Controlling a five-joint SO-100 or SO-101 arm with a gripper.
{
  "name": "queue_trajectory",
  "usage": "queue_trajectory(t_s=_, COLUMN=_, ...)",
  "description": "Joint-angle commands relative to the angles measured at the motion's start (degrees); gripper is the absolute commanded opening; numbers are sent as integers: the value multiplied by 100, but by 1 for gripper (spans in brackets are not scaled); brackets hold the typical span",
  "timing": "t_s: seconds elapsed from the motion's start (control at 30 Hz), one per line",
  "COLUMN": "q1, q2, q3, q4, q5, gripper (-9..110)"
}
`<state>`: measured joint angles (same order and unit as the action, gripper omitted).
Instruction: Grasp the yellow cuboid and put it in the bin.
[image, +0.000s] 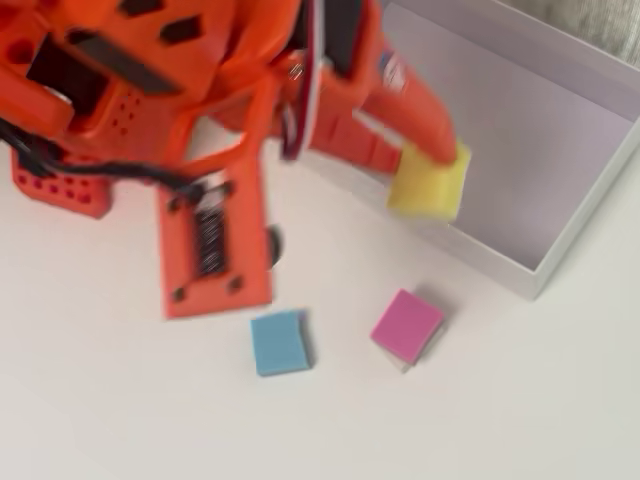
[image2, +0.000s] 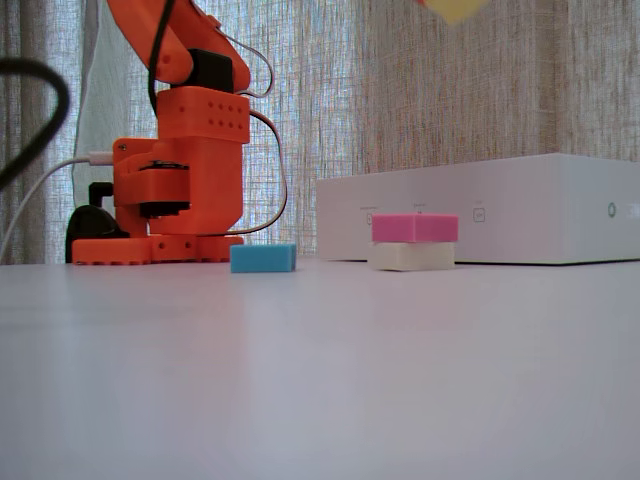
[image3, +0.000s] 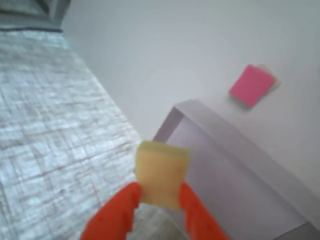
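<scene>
Currently: gripper (image3: 159, 200) clamped on yellow cuboid (image3: 161, 172), held aloft at near wall of bin (image: 530, 275). Grasp and lift done; release into bin left. Bin floor bare, ample room. Pink block on white block and blue block (image: 279, 342) on table, apart from bin wall.

No text can be read anywhere; the small marks on the bin (image2: 500, 210) side wall, right of centre in the fixed view, are too small to decipher.
</scene>
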<state>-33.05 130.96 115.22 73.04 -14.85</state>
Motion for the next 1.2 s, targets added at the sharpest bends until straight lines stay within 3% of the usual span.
queue_trajectory(t_s=0.0, q1=-422, q2=-281, q3=264, q4=-343, q5=-123, gripper=-8)
queue_trajectory(t_s=0.13, q1=-536, q2=-536, q3=1107, q4=-642, q5=-229, gripper=-6)
queue_trajectory(t_s=0.33, q1=-712, q2=-264, q3=2004, q4=-993, q5=-185, gripper=39)
queue_trajectory(t_s=0.4, q1=-747, q2=-202, q3=2013, q4=-1239, q5=-185, gripper=48)
queue_trajectory(t_s=0.6, q1=-466, q2=149, q3=1582, q4=-2083, q5=-176, gripper=45)
queue_trajectory(t_s=0.77, q1=694, q2=932, q3=1063, q4=-2777, q5=-79, gripper=43)
queue_trajectory(t_s=0.9, q1=1828, q2=1617, q3=773, q4=-3032, q5=44, gripper=32)
queue_trajectory(t_s=1.17, q1=3322, q2=3551, q3=2285, q4=-2443, q5=255, gripper=32)
